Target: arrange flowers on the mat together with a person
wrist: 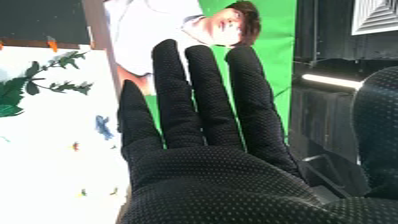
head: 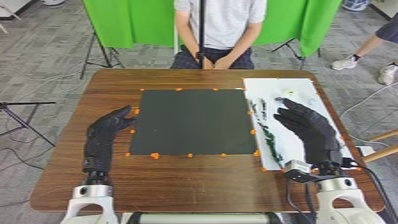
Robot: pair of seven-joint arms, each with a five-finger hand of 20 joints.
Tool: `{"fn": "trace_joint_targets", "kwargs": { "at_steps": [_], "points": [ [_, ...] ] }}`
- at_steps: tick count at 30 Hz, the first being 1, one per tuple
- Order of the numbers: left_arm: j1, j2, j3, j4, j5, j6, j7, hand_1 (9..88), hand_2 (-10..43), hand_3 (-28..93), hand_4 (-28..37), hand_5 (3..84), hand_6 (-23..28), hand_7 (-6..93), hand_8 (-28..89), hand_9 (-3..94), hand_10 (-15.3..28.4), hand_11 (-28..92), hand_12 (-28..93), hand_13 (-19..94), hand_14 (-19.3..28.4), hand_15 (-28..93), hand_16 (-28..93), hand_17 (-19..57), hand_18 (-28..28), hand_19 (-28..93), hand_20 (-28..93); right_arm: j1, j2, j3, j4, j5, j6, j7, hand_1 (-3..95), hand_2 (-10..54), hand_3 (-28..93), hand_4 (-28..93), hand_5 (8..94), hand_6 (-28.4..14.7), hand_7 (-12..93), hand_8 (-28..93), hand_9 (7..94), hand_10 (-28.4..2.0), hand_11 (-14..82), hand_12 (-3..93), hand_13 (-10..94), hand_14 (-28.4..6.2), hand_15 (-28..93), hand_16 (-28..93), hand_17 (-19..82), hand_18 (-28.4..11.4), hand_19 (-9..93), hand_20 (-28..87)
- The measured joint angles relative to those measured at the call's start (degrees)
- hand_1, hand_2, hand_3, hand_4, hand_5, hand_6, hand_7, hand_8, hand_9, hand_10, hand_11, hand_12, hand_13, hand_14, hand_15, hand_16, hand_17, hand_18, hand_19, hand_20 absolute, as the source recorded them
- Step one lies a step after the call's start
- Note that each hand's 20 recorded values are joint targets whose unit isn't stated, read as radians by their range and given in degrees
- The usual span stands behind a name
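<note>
Fingers [wrist: 211,95] straight and slightly spread, the right hand [head: 309,130] is over the white sheet [head: 274,89]; green sprigs [wrist: 11,95] lie beside it, toward the dark mat [head: 191,122].

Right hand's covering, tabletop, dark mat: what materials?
Right hand: black fabric glove, matte, with a fine dotted texture across the palm.
Tabletop: brown wood, or possibly wood-look laminate, going by the streaky grain.
Dark mat: matte, evenly dark; perhaps felt, foam or card, can't tell which.
</note>
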Motion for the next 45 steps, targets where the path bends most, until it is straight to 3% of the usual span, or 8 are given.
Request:
{"fn": "trace_joint_targets", "kwargs": {
  "at_steps": [13,21,45],
  "points": [
    [-0.2,0.00,0.00,0.03,0.00,0.02,-0.04,27.4,2.6,67,-19.5,51.8,3.3,16.8,-7,57.9,15.5,26,14,42,18.1,24,-1,9.2,13.2,12,19,0.0,0.0,0.0,0.0,-0.1,-0.1,0.0,12.3,4.4,70,-17,49.2,-2.0,12,-9,51.2,-16.1,6.3,13.6,44,-15.7,15,14,18,-17.4,6,23],
    [-0.1,0.00,0.00,0.02,-0.03,0.07,-0.03,27.3,2.6,67,-19.4,52.0,3.3,16.9,-7,57.9,15.5,26,14,42,18.1,24,-1,9.2,13.1,12,19,0.0,0.0,0.0,0.0,-0.2,-0.1,-0.1,11.9,4.1,70,-17,48.3,-1.9,12,-9,43.9,-14.9,4.5,12.3,40,-15.3,13,14,18,-17.5,7,23],
    [-0.1,0.08,0.09,0.02,-0.22,0.44,-0.02,27.3,2.8,67,-19.5,51.9,3.2,17.0,-7,57.9,15.5,26,14,42,18.1,25,-1,8.9,13.2,12,19,-0.1,0.0,0.0,-0.1,-0.2,0.0,-0.1,12.1,3.9,70,-17,48.8,-1.7,12,-9,45.6,-15.3,5.3,12.2,41,-15.7,13,14,18,-17.4,7,22]
  ]
}}
